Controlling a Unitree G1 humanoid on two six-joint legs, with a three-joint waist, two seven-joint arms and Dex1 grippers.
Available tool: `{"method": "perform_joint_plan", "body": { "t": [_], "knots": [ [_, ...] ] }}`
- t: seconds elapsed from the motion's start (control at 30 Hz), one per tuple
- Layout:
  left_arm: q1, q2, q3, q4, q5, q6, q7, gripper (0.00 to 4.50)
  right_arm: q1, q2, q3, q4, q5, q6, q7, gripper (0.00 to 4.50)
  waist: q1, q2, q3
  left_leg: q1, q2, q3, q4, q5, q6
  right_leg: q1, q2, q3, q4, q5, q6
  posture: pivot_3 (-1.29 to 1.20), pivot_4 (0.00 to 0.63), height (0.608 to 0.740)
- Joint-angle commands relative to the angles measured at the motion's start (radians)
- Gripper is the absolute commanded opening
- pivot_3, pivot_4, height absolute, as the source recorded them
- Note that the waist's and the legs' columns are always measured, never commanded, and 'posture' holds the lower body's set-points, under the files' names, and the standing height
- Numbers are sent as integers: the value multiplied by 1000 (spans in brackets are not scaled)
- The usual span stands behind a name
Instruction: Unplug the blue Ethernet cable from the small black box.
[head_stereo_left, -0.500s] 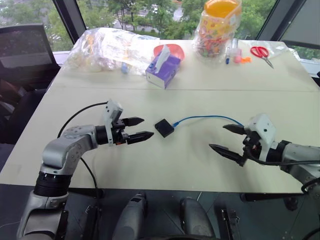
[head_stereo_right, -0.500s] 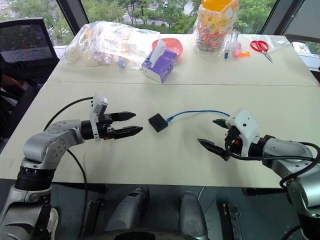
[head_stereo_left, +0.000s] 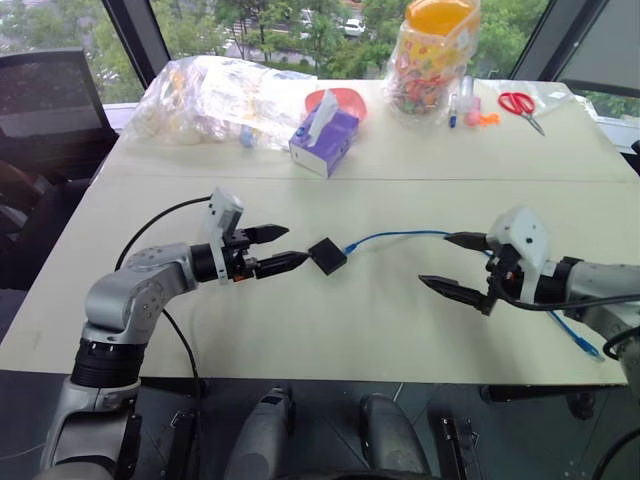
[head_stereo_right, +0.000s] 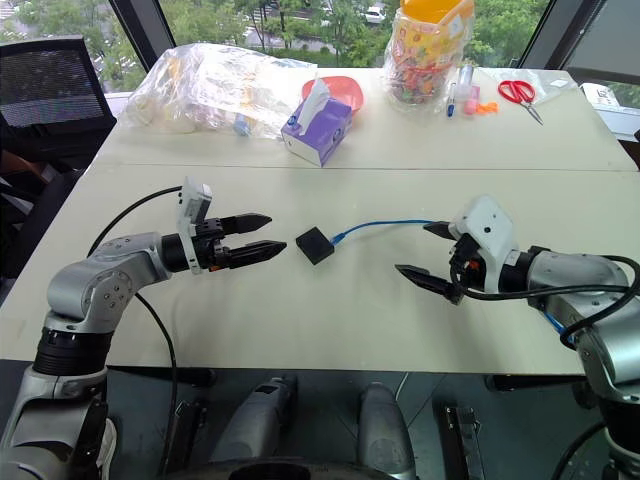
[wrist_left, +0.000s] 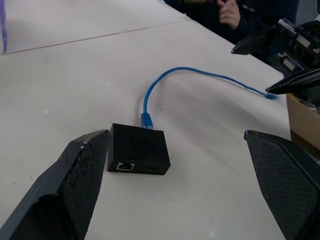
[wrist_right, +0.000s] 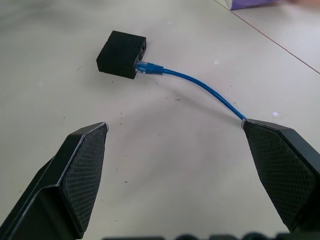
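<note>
The small black box (head_stereo_left: 327, 256) lies near the table's middle. The blue Ethernet cable (head_stereo_left: 410, 236) is plugged into the side of the box that faces right (wrist_right: 147, 66), and it arcs off to the right. My left gripper (head_stereo_left: 294, 245) is open just left of the box, and its nearer fingertip (wrist_left: 102, 137) is still above and short of the box's corner. My right gripper (head_stereo_left: 434, 260) is open at the cable's right stretch, with its far finger (wrist_right: 272, 150) over the cord. The cable runs on under the right arm toward the table's front edge (head_stereo_left: 572, 335).
At the back stand a purple tissue box (head_stereo_left: 325, 138), a crumpled plastic bag (head_stereo_left: 215, 95), a red bowl (head_stereo_left: 345, 100), a jar of sweets (head_stereo_left: 432, 55) and red scissors (head_stereo_left: 520, 105). A black chair (head_stereo_right: 55, 85) stands at the far left. A person's hand (wrist_left: 229, 10) is beyond the table.
Both grippers have shifted slightly farther across the table. The left one's nearer fingertip is still clear of the box's corner. The right one's far finger has come level with the cable. The box has not moved.
</note>
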Motion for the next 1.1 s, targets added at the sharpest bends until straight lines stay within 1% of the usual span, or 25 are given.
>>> {"method": "perform_joint_plan", "body": {
  "t": [0.03,0.1,0.13,0.23,0.27,0.4,0.5,0.67,0.8,0.93,1.1],
  "knots": [
    [-10,4,20,0,9,-32,2,4454,-77,-31,62,38,-49,-44,38,4500,0,0,0,0,0,0,0,0,0,0,0,0,0,0,0,0,150,728],
    [-9,7,9,3,21,-46,-6,4454,-146,-40,124,90,-94,-58,51,4500,0,0,0,0,0,0,0,0,0,0,0,0,0,0,0,0,150,728],
    [-8,8,3,-1,27,-53,-9,4454,-208,-32,164,136,-120,-69,61,4500,0,0,0,0,0,0,0,0,0,0,0,0,0,0,0,0,150,728],
    [-3,4,3,-14,33,-66,-2,4454,-428,4,336,316,-211,-88,151,4500,-9,1,1,1,0,2,1,0,0,0,0,0,0,1,-1,0,150,728],
    [-2,2,5,-14,33,-67,0,4454,-470,16,371,360,-232,-98,175,4500,-8,0,1,2,0,2,1,0,0,0,0,0,1,1,-1,0,150,728],
    [29,11,6,-46,37,-73,2,4454,-687,129,536,648,-356,-215,310,4500,-9,0,1,2,1,2,-1,0,0,-1,0,0,1,1,-1,0,150,728],
    [41,7,16,-61,35,-78,21,4454,-817,216,630,866,-451,-330,401,4500,-8,0,2,1,0,2,-1,0,0,-2,0,0,2,1,0,0,150,728],
    [73,11,32,-99,35,-86,53,4454,-1000,374,714,1218,-584,-526,472,4500,-11,0,2,3,0,2,-1,1,-1,-2,1,0,5,3,4,0,150,728],
    [95,18,40,-123,43,-96,78,4454,-1093,468,747,1441,-680,-656,500,4500,-11,0,2,4,0,1,-1,1,-2,-3,1,0,12,3,4,0,150,728],
    [113,21,51,-145,40,-98,97,4454,-1139,526,761,1559,-748,-748,527,4500,-14,0,2,5,0,0,-1,2,-3,-3,2,0,14,3,4,0,150,728],
    [132,24,61,-162,43,-107,118,4454,-1171,589,764,1643,-821,-834,518,4500,-35,0,2,6,0,0,-1,3,-4,-4,3,1,15,3,4,0,150,728]
  ]
}}
